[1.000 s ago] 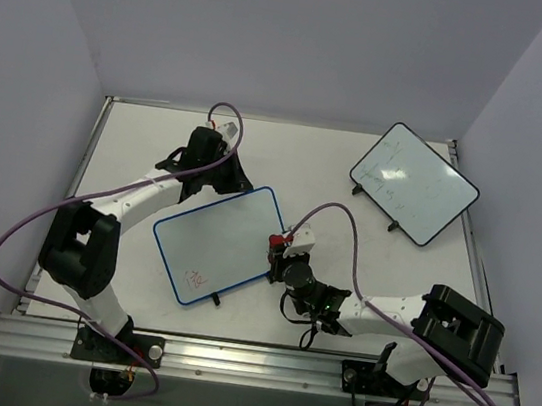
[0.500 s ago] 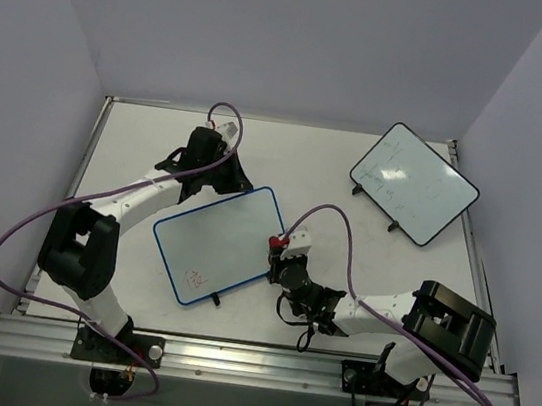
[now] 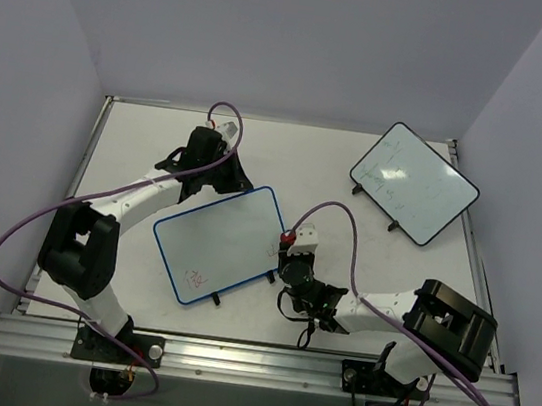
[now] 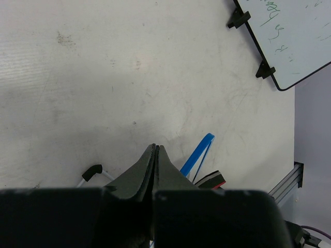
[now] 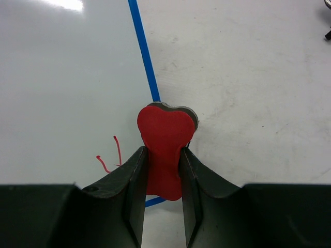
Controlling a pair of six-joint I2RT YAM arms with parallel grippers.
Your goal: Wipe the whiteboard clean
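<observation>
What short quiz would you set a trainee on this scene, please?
1. True or false: the right claw grips a red eraser.
2. Choose one: the red scribbles are on A) the blue-rimmed board, B) the black-rimmed board, C) the table.
3. Fill in: the left claw is ___ (open or shut).

Key: 1 true; 2 A; 3 shut.
</observation>
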